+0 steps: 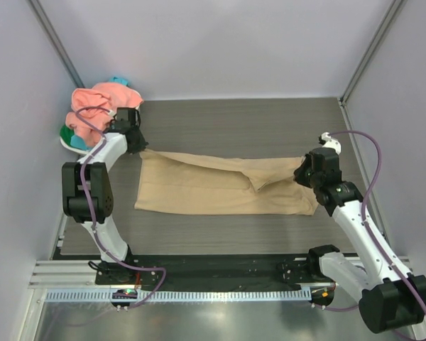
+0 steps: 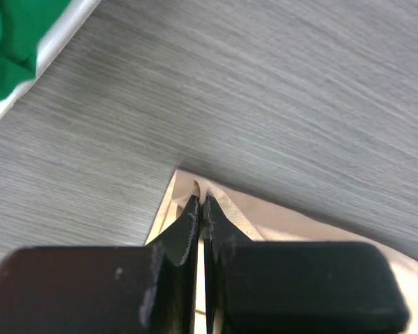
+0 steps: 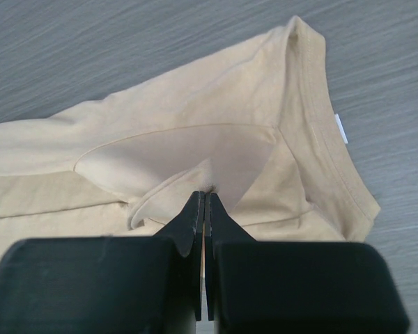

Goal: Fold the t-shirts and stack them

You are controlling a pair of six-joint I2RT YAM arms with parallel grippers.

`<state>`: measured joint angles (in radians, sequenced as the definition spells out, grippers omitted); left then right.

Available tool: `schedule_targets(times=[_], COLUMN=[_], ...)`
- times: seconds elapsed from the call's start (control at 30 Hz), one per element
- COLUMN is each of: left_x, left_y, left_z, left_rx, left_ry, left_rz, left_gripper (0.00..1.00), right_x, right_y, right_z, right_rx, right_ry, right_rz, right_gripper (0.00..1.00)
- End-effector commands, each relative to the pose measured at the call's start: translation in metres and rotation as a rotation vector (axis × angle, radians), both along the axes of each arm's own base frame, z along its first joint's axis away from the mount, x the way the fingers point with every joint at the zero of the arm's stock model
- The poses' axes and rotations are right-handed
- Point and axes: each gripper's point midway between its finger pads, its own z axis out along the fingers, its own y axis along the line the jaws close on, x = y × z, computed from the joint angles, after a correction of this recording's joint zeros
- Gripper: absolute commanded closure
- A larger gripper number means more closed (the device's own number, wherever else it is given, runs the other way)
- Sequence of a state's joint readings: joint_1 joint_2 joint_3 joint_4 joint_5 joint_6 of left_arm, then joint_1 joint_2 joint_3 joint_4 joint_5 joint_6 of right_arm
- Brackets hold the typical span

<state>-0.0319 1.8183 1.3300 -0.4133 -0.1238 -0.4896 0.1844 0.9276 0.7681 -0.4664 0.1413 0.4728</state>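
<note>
Far left, a white basket (image 1: 66, 144) holds the salmon pink t-shirt (image 1: 99, 99) over a green t-shirt (image 1: 72, 135) (a teal t-shirt (image 1: 119, 79) peeks out behind); beside it the left gripper (image 1: 138, 145) has its jaws clamped on a corner of the tan t-shirt (image 1: 199, 190). That shirt stretches across the worktop (image 1: 234, 121); at its right end the right gripper (image 1: 303, 170) has its jaws pinched on a fold near the collar.

Bright, even overhead light; a soft shadow edges the tan t-shirt (image 2: 279, 224). Wrist views blur nearest the lens.

Part-folded tan t-shirt (image 1: 220, 192) flat, central; other t-shirts (image 1: 103, 99) heaped far left.
</note>
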Motion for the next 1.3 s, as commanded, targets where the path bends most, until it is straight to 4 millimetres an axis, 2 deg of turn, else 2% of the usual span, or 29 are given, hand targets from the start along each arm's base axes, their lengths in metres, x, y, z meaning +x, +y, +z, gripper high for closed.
schedule_targets(times=[0.0,0.17,0.2,0.23,0.27,0.3,0.33,0.37,0.4,0.43,0.47,0.5,0.57,0.63,0.67,0.73,0.8,0.87,0.9,0.93,0.97,1.0,1.03,1.07,1.1,1.13,1.2,1.23,1.27], left_x=[-0.006,-0.018,-0.021,-0.024,-0.031,-0.034,-0.038,-0.041,-0.044,-0.048,-0.051,-0.052,-0.052,-0.052,-0.052,-0.051,-0.048,-0.046,-0.046,-0.046,-0.047,-0.048,-0.048,-0.051,-0.052,-0.054,-0.060,-0.064,-0.069], left_y=[0.007,0.014,0.014,0.016,0.018,0.027,0.031,0.032,0.035,0.040,0.041,0.041,0.035,0.031,0.026,0.015,-0.002,-0.018,-0.033,-0.041,-0.048,-0.063,-0.071,-0.082,-0.089,-0.093,-0.103,-0.106,-0.107], left_z=[0.017,0.015,0.015,0.023,0.019,0.024,0.035,0.039,0.043,0.047,0.059,0.061,0.073,0.079,0.080,0.081,0.077,0.068,0.057,0.051,0.042,0.034,0.019,0.009,0.000,-0.020,-0.037,-0.051,-0.060], left_rx=[0.037,0.057,0.060,0.061,0.069,0.097,0.098,0.103,0.112,0.131,0.122,0.118,0.087,0.066,0.052,0.036,0.027,0.029,0.033,0.036,0.035,0.029,0.027,0.025,0.021,0.023,0.014,0.013,0.012], left_ry=[-0.028,-0.006,0.001,-0.017,-0.007,-0.024,-0.053,-0.066,-0.075,-0.084,-0.117,-0.128,-0.159,-0.177,-0.181,-0.196,-0.194,-0.174,-0.149,-0.134,-0.113,-0.097,-0.062,-0.037,-0.013,0.037,0.085,0.121,0.145], left_rz=[0.014,0.055,0.059,0.074,0.087,0.123,0.158,0.169,0.183,0.211,0.227,0.231,0.214,0.199,0.182,0.142,0.074,0.024,-0.016,-0.035,-0.054,-0.094,-0.106,-0.137,-0.153,-0.163,-0.187,-0.193,-0.192], left_gripper=[1.00,1.00,0.94,0.80,0.70,0.62,0.49,0.43,0.31,0.24,0.24,0.24,0.25,0.26,0.27,0.29,0.30,0.30,0.31,0.32,0.32,0.32,0.33,0.34,0.36,0.37,0.40,0.40,0.40], right_x=[-0.005,-0.016,-0.021,-0.025,-0.028,-0.032,-0.033,-0.034,-0.039,-0.040,-0.041,-0.039,-0.037,-0.029,-0.027,-0.015,-0.006,-0.003,0.000,0.002,0.003,0.005,0.005,0.007,0.008,0.007,0.010,0.010,0.012], right_y=[-0.009,-0.025,-0.031,-0.034,-0.035,-0.031,-0.028,-0.027,-0.031,-0.036,-0.035,-0.034,-0.032,-0.021,-0.004,0.014,0.033,0.042,0.044,0.045,0.044,0.043,0.044,0.038,0.036,0.034,0.032,0.028,0.027], right_z=[0.003,0.000,0.001,-0.001,-0.002,-0.003,-0.003,-0.002,-0.005,-0.007,-0.009,-0.008,-0.009,-0.005,-0.007,-0.005,-0.019,-0.034,-0.048,-0.057,-0.064,-0.080,-0.087,-0.095,-0.110,-0.117,-0.128,-0.142,-0.147], right_rx=[-0.002,-0.033,-0.042,-0.043,-0.044,-0.015,0.005,0.021,0.026,0.040,0.046,0.057,0.075,0.112,0.157,0.220,0.264,0.273,0.264,0.255,0.244,0.224,0.219,0.190,0.170,0.161,0.138,0.113,0.101], right_ry=[-0.021,-0.015,-0.014,-0.012,-0.011,-0.014,-0.016,-0.016,0.010,0.012,0.019,0.016,0.025,-0.005,0.006,-0.019,0.030,0.092,0.144,0.175,0.198,0.252,0.276,0.294,0.342,0.363,0.399,0.442,0.457], right_rz=[-0.066,-0.148,-0.176,-0.199,-0.202,-0.189,-0.181,-0.195,-0.227,-0.283,-0.290,-0.293,-0.298,-0.252,-0.170,-0.093,-0.025,0.004,0.007,0.003,-0.008,-0.022,-0.024,-0.055,-0.069,-0.081,-0.099,-0.117,-0.124], right_gripper=[0.99,0.99,0.99,0.99,0.99,0.80,0.59,0.44,0.29,0.22,0.17,0.12,0.11,0.11,0.14,0.16,0.17,0.18,0.18,0.18,0.18,0.17,0.17,0.17,0.17,0.17,0.16,0.16,0.16])
